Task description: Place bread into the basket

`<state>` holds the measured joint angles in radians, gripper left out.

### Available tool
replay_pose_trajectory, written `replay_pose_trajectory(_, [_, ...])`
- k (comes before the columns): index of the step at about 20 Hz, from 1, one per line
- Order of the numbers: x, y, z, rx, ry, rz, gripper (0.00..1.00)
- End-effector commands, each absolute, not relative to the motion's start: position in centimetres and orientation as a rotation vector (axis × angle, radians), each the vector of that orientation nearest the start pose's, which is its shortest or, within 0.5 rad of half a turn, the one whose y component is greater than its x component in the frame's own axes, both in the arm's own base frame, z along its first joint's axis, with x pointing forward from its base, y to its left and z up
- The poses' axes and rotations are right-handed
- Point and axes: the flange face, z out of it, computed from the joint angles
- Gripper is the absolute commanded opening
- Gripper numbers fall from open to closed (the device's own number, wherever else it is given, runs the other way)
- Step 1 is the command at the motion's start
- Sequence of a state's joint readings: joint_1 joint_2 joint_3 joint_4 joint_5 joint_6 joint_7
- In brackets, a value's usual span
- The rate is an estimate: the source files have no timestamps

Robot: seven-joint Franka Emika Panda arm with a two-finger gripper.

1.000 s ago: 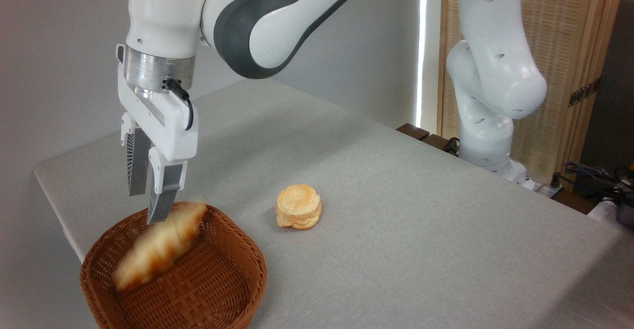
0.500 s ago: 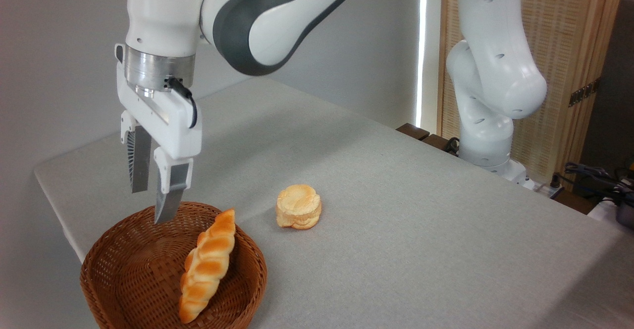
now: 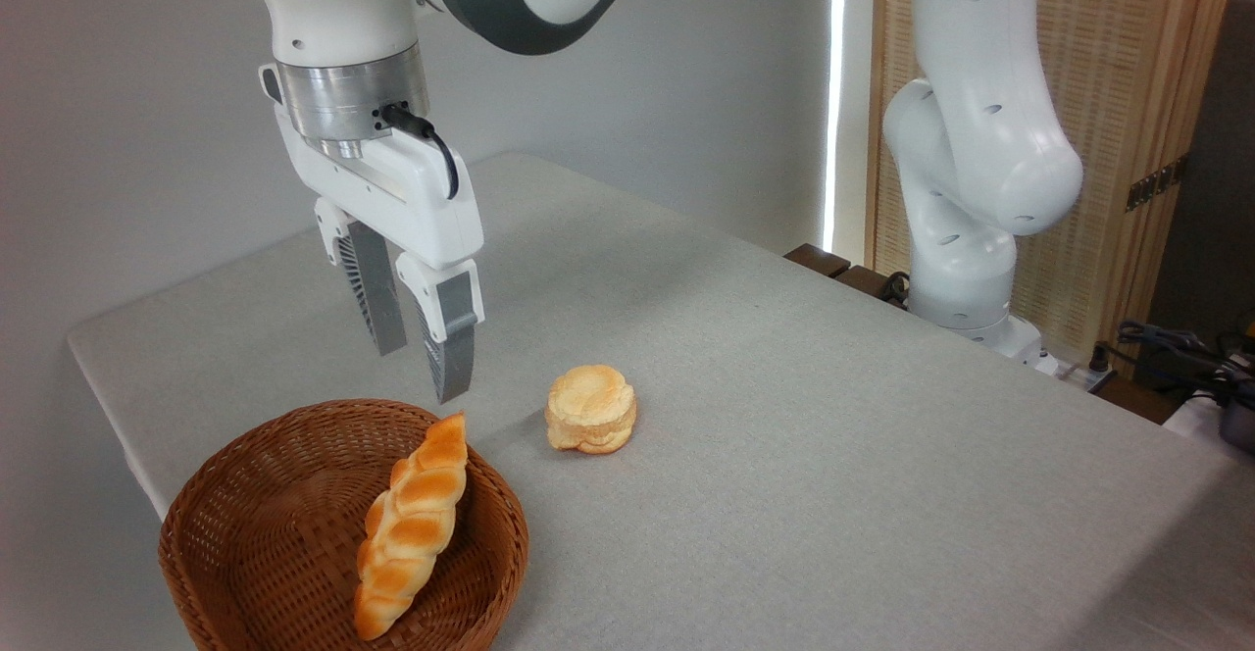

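- Brown wicker forms the basket (image 3: 245, 524), which sits at the near left corner of the table (image 3: 784, 416); its lower rim is cut off by the bottom edge of the picture, so the nearest part of the weave is out of sight.
- Inside it lies the bread (image 3: 410, 525), a golden braided loaf with toasted ridges, leaning along the right-hand inner wall. Its upper tip rests at the rim on the far right side and its lower end reaches down toward the floor of the basket near the picture's bottom edge.
- Whether the loaf's underside touches the basket floor along its whole length cannot be made out.
- Hanging above the table just beyond the basket's far right rim, the gripper (image 3: 422, 365) touches nothing; its two grey fingers are spread with a clear gap between them, and nothing sits in that gap.
- Neither finger overlaps the other from this angle, so the gap is plain to see.
- On the cloth toward the middle of the table, to the right of the basket and apart from it, sits a small round bun (image 3: 591, 409).
- At the far right edge of the table stands the white arm base (image 3: 966, 239); its top and the arm's upper links run out of the picture.
- Cables (image 3: 1177, 352) at the right border are too dark to make out.
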<state>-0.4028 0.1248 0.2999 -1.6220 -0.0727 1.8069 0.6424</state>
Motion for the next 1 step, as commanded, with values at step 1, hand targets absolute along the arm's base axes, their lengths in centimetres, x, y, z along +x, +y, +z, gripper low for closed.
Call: replay_pose_trajectory(1, [59.87, -7.72, 55.76, -2.935, 1.115, -0.083, 1.0])
